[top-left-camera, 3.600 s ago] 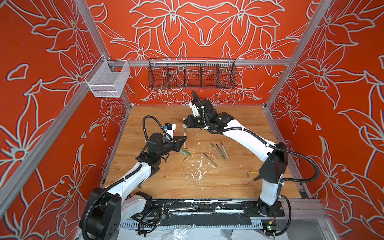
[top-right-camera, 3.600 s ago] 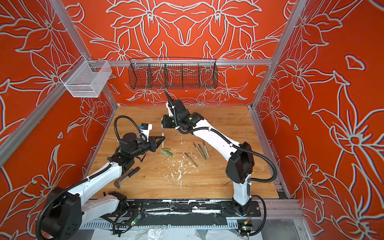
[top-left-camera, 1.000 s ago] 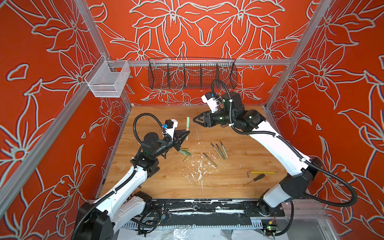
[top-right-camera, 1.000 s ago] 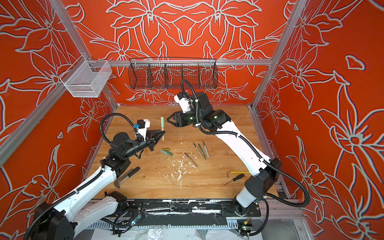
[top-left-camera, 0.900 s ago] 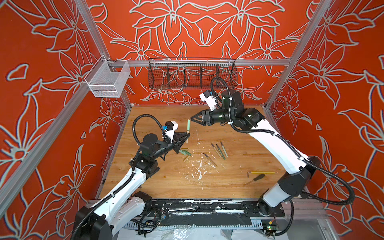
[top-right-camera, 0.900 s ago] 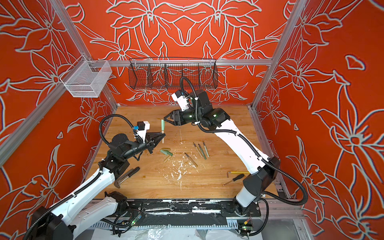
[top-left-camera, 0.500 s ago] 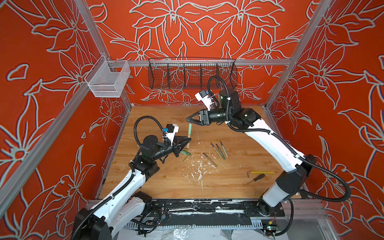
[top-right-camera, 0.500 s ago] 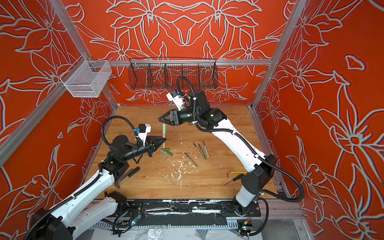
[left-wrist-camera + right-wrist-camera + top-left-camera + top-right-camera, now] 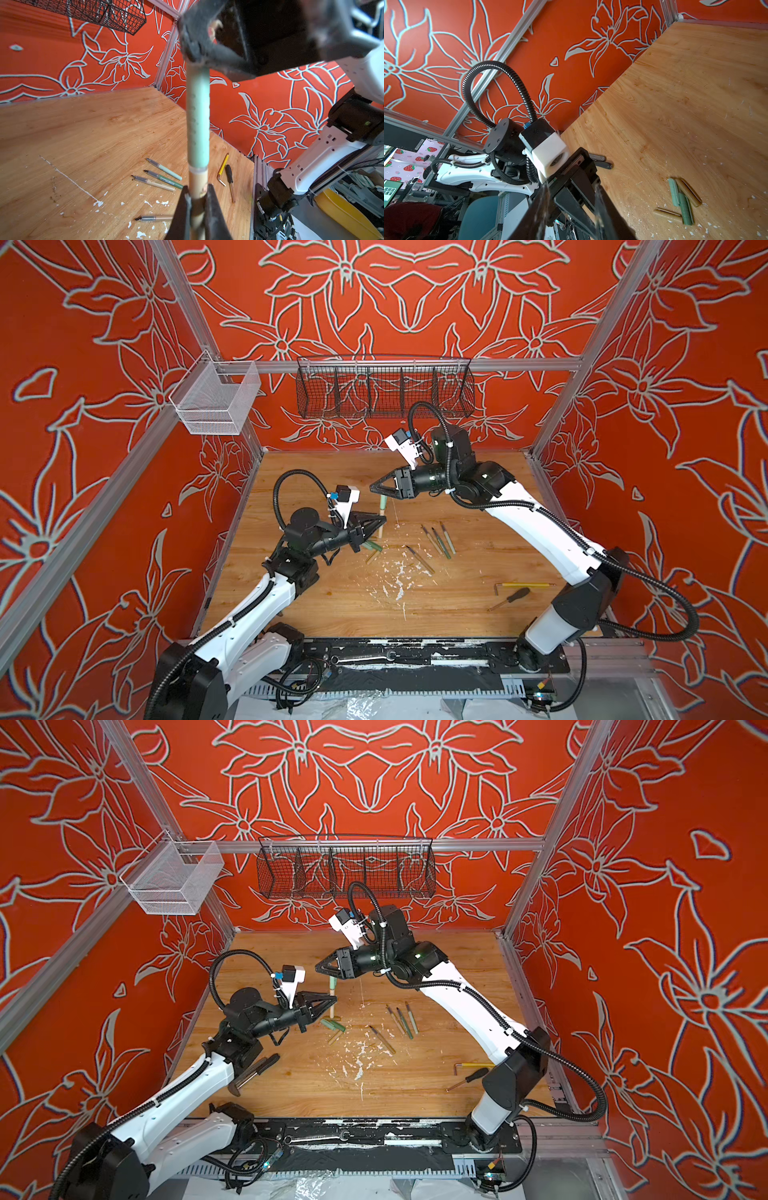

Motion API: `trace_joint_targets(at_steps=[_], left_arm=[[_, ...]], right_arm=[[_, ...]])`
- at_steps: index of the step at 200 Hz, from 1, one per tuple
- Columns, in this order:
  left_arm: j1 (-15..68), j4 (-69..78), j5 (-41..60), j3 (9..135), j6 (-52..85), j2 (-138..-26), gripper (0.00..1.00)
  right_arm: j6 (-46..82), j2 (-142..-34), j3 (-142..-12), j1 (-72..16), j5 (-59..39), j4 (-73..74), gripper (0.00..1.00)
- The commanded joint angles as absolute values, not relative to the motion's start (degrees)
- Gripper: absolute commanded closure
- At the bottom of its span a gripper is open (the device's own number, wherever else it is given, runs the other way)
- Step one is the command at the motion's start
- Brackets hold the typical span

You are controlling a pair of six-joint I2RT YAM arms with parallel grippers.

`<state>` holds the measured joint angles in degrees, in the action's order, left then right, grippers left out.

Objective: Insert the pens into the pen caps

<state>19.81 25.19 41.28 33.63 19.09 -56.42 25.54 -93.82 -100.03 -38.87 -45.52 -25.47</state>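
Note:
My left gripper (image 9: 379, 524) is shut on the tan barrel of a pen (image 9: 198, 182) and holds it upright. A pale green pen cap (image 9: 382, 503) sits on the pen's upper end. My right gripper (image 9: 373, 487) hovers at the cap's top with its jaws apart and nothing between them. In the left wrist view its fingers (image 9: 199, 47) meet the end of the cap (image 9: 197, 116). Three pens (image 9: 438, 538) lie side by side mid-table, and one more pen (image 9: 419, 560) lies nearer. Loose pen caps (image 9: 681, 197) lie in a small pile beside the left gripper.
A yellow hex key (image 9: 525, 585) and a black-handled screwdriver (image 9: 509, 599) lie at the front right. A dark tool (image 9: 253, 1073) lies under the left arm. A black wire basket (image 9: 384, 387) hangs on the back rail and a white mesh basket (image 9: 216, 400) on the left rail. White flecks (image 9: 399, 576) dot the wood.
The right gripper has swung left and down to the top of the capped pen, and its jaws have narrowed. The left gripper has shifted the pen slightly nearer and lower.

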Motion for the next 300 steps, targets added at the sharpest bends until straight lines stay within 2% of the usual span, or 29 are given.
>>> trace_joint_targets(at_steps=[1,79,138,207,233,300], left_arm=[[19.5,29.7,43.4,35.6,19.9,-56.1,1.0],[19.5,29.4,44.1,34.6,20.2,-58.3,1.0],[19.5,29.3,44.7,34.4,20.4,-58.3,1.0],[18.7,32.6,44.4,36.3,22.2,-61.0,1.0],[18.3,34.4,44.7,37.0,23.2,-62.1,1.0],[17.9,36.9,45.4,38.0,24.6,-63.5,1.0]], right_arm=[[24.0,-92.5,-98.8,-39.1,-42.2,-27.3,0.62],[24.6,-90.3,-98.2,-38.2,-38.4,-24.3,0.56],[24.4,-91.1,-98.1,-37.6,-37.1,-25.8,0.55],[24.0,-92.5,-98.0,-37.8,-40.2,-27.1,0.62],[23.8,-92.5,-97.5,-37.9,-39.7,-27.7,0.68],[22.0,-92.9,-97.7,-37.9,-35.9,-31.2,0.71]])
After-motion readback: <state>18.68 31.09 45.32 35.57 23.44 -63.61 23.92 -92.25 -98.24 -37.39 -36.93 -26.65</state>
